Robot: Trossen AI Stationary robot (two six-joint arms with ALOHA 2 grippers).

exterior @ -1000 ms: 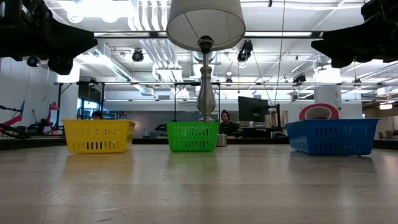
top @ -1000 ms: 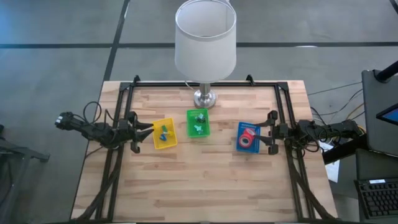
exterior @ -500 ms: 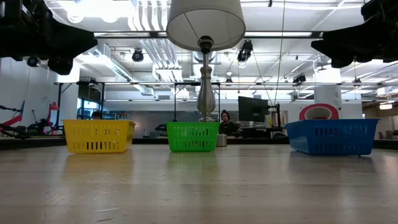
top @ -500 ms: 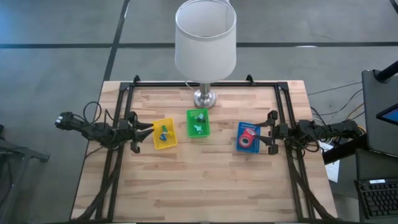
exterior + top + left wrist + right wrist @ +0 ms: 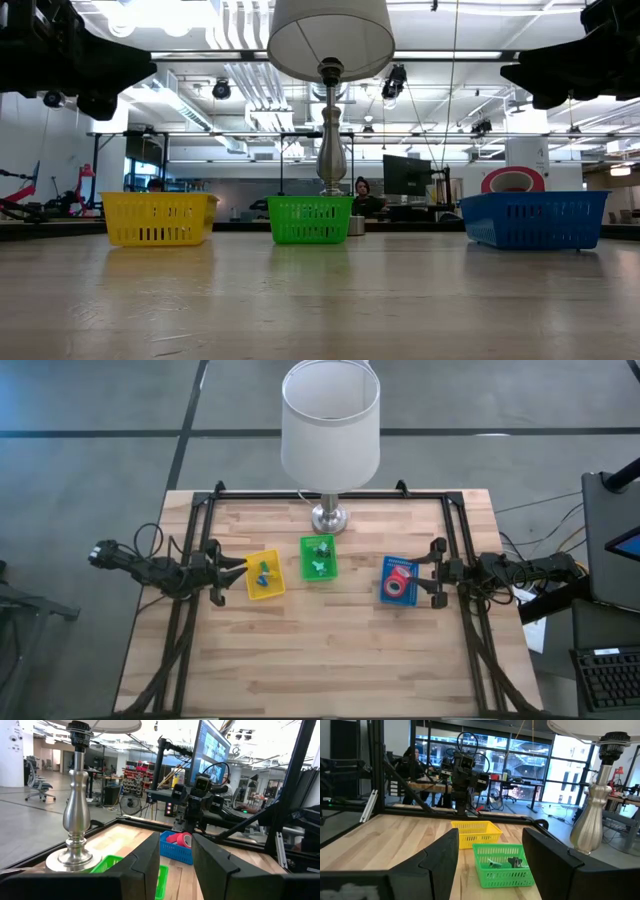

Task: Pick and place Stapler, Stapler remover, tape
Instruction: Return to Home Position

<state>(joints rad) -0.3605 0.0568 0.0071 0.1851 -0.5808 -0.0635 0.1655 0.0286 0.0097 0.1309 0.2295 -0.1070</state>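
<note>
High view shows the tape (image 5: 399, 577) inside the blue bin (image 5: 535, 220). Left gripper (image 5: 176, 851) and right gripper (image 5: 490, 842) hang at the table (image 5: 330, 650) sides, fingers spread, holding nothing; the sorting seems finished.

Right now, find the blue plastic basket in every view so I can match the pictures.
High view: the blue plastic basket sits right of centre.
Low view: at far right.
Left wrist view: mid-picture, between the left arm's dark fingers.
Right wrist view: not in it.
Shared landmark: the silver metal lamp stand, in all four views.
</note>
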